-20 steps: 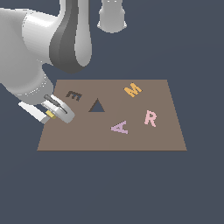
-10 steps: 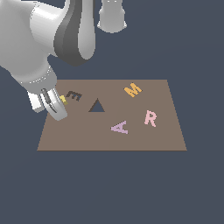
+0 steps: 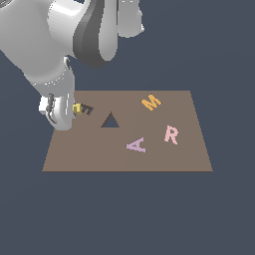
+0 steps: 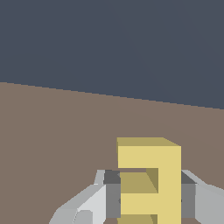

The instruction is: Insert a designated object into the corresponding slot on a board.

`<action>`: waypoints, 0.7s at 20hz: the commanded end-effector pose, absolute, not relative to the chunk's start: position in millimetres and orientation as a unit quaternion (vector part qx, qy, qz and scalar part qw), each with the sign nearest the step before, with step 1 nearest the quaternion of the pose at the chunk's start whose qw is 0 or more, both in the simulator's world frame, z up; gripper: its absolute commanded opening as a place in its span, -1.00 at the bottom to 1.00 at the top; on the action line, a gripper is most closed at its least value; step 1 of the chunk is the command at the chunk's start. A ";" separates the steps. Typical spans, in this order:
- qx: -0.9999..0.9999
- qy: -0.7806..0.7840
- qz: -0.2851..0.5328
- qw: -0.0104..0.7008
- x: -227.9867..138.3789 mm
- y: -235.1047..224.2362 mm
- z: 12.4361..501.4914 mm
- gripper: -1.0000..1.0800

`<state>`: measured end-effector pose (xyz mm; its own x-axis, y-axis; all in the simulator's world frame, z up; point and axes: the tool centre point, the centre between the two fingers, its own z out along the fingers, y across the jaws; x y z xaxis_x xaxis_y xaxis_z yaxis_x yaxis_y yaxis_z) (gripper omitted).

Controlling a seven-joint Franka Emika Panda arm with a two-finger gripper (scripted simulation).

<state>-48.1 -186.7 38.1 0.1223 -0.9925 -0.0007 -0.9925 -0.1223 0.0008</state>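
Because the hand (image 4: 148,197) is clamped on the pale-yellow E block (image 4: 151,175), the piece hangs just beside the E-shaped slot (image 3: 86,109) at the board's (image 3: 124,159) far corner on the exterior view's left. It appears held clear of the surface, presumably for alignment with the tilted cutout before lowering.

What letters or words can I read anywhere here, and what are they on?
No printed words, brands or numbers; only letter shapes.
"M": orange block on the brown board.
"R": pink block on the board.
"A": lilac block on the board.
"E": pale-yellow block held in the pincer.
"E": dark cutout in the board, partly hidden.
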 end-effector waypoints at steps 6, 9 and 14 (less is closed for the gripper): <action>0.663 -0.749 -0.001 0.000 -59.3 -172.1 39.2 -1.00; 0.635 -0.772 -0.001 0.000 -61.7 -167.2 39.4 -1.00; 0.600 -0.800 -0.001 0.000 -64.1 -160.7 39.7 -1.00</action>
<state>-63.5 -162.4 39.5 -0.2538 -0.9672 -0.0013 -0.9672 0.2538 0.0015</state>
